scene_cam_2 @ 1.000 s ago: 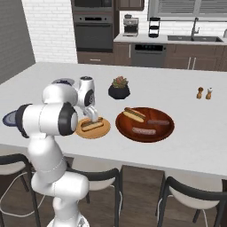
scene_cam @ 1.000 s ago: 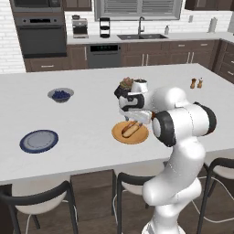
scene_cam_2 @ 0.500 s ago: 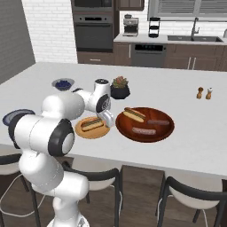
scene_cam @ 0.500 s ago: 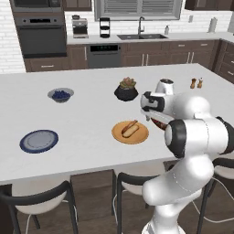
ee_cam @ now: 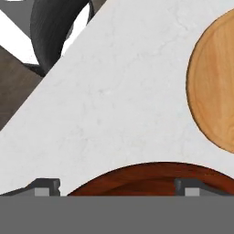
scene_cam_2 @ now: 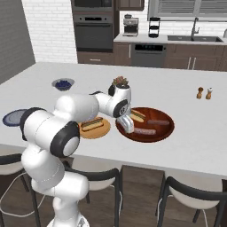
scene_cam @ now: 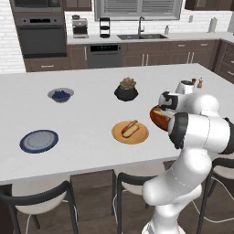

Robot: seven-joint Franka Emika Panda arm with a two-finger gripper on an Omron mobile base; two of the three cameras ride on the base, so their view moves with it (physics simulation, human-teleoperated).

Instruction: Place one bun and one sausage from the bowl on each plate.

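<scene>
The dark red-brown bowl [scene_cam_2: 165, 132] sits near the counter's front edge and holds a bun [scene_cam_2: 138, 116] and two sausages [scene_cam_2: 158, 122]. My gripper [scene_cam_2: 127, 124] hangs open and empty over the bowl's left rim. In the hand view the gripper [ee_cam: 118, 187] has its fingertips [ee_cam: 44, 186] spread wide above the bowl's rim [ee_cam: 151, 176]. The tan-orange plate [scene_cam_2: 103, 131] lies just left of the bowl with a bun and sausage [scene_cam_2: 92, 123] on it. The grey-blue plate [scene_cam: 39, 140] lies bare at the far left. My arm hides most of the bowl [scene_cam: 157, 118] in the left base view.
A small grey bowl of blue berries [scene_cam: 60, 94] and a black plant pot [scene_cam: 126, 90] stand further back on the counter. Two shakers [scene_cam_2: 204, 93] stand at the far right. Dark stools [ee_cam: 59, 27] line the counter's front edge below.
My arm has swung right from above the tan-orange plate to the bowl's left rim. The gripper stayed open and empty. The bun and sausage stayed on the orange plate.
</scene>
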